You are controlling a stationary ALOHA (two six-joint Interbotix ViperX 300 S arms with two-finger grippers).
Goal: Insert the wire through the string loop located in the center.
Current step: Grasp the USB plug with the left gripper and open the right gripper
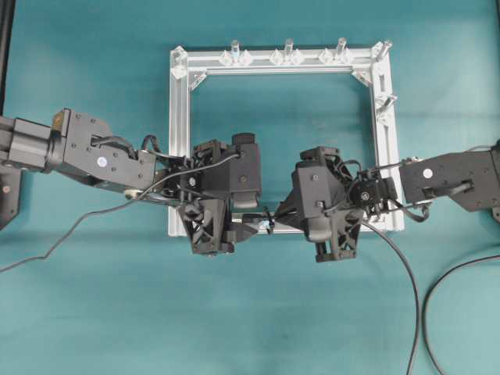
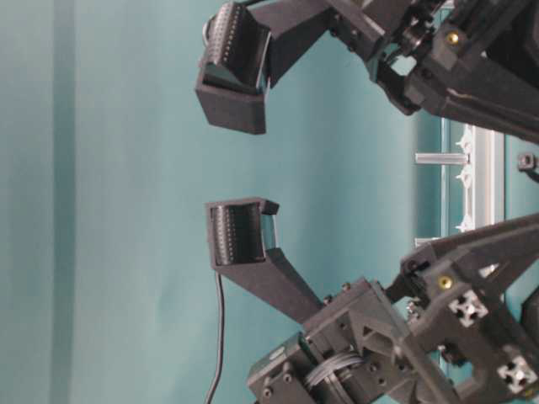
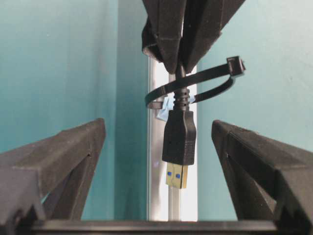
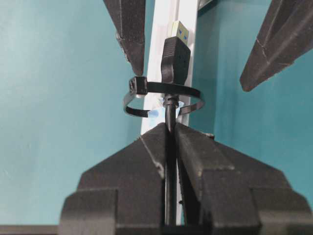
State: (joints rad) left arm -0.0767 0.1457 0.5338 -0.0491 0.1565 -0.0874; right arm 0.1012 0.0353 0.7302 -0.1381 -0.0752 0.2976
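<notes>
The string loop (image 3: 193,88) rings the wire (image 3: 179,142) just behind its plug, so the plug has passed through and juts out on the left gripper's side above the aluminium frame (image 1: 179,141). The right gripper (image 4: 170,134) has its fingers clamped on the wire just beside the loop. The left gripper (image 3: 159,147) has its fingers spread wide either side of the plug, touching nothing, with open teal surface (image 1: 250,328) around.
</notes>
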